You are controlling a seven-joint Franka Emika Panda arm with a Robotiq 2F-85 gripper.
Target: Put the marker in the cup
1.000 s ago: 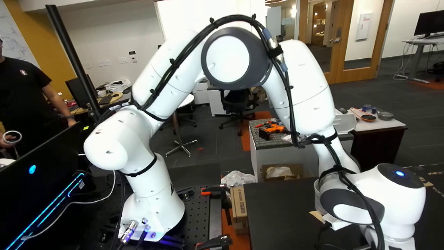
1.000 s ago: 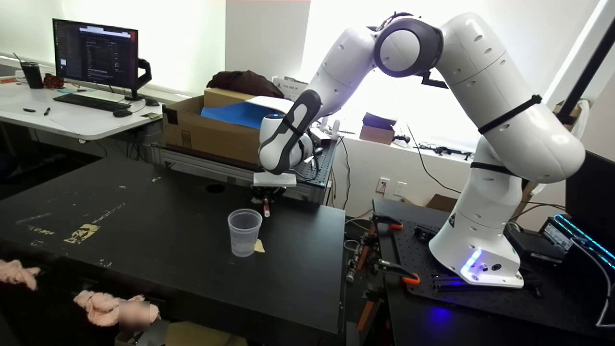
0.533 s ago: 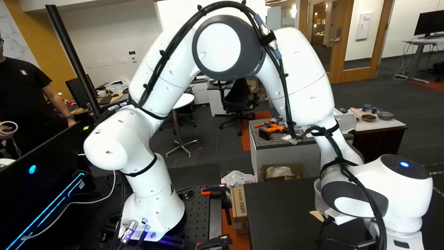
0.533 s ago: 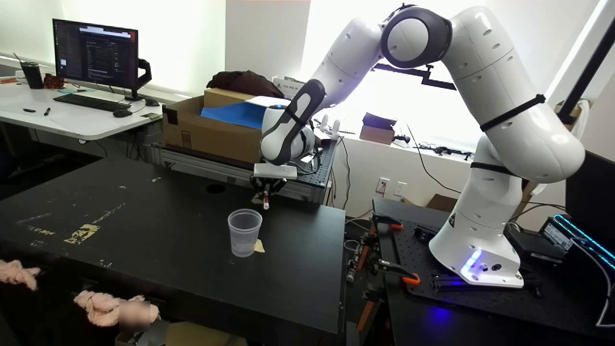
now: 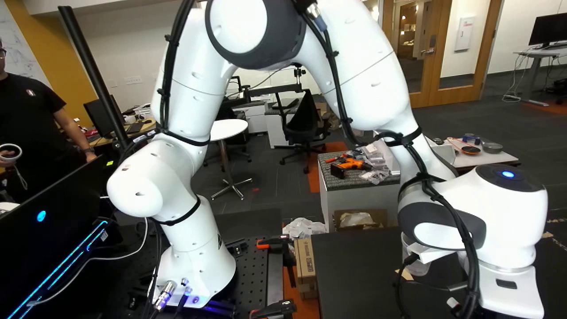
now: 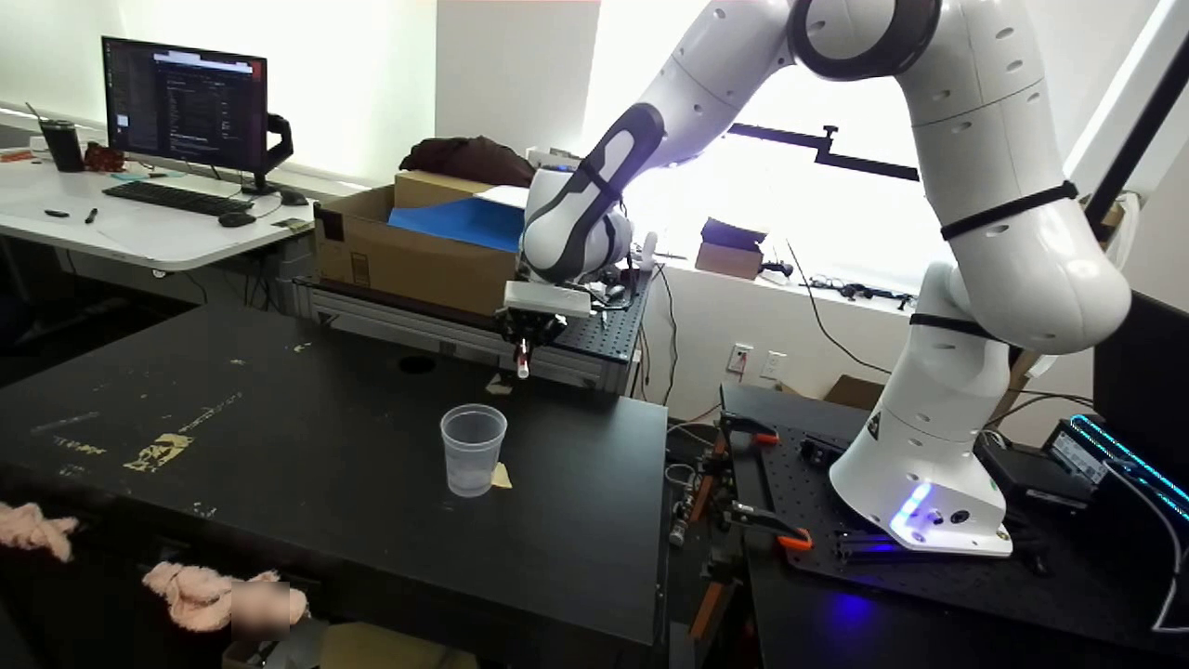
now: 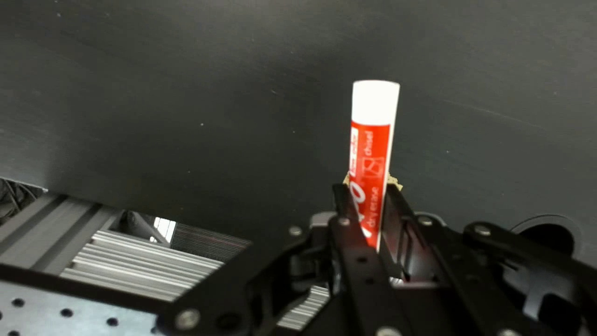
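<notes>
The marker (image 7: 376,140), red with a white end, is held between the fingers of my gripper (image 7: 367,200) in the wrist view. In an exterior view the marker (image 6: 523,364) hangs end-down below the gripper (image 6: 523,346), above the black table. The translucent cup (image 6: 472,452) stands upright on the table, apart from the gripper and closer to that camera. In an exterior view the cup (image 5: 418,269) is mostly hidden behind the arm's wrist, and only the marker's white end (image 5: 452,303) shows. The cup is out of the wrist view.
The black table (image 6: 307,446) has a tape scrap (image 6: 502,476) beside the cup and a round hole (image 6: 416,364) near its far edge. A cardboard box (image 6: 409,260) stands on a metal bench behind the gripper. Clamps (image 6: 766,525) sit near the robot base.
The arm has risen, lifting the gripper and marker higher above the table and slightly toward the robot base. The cup has not moved.
</notes>
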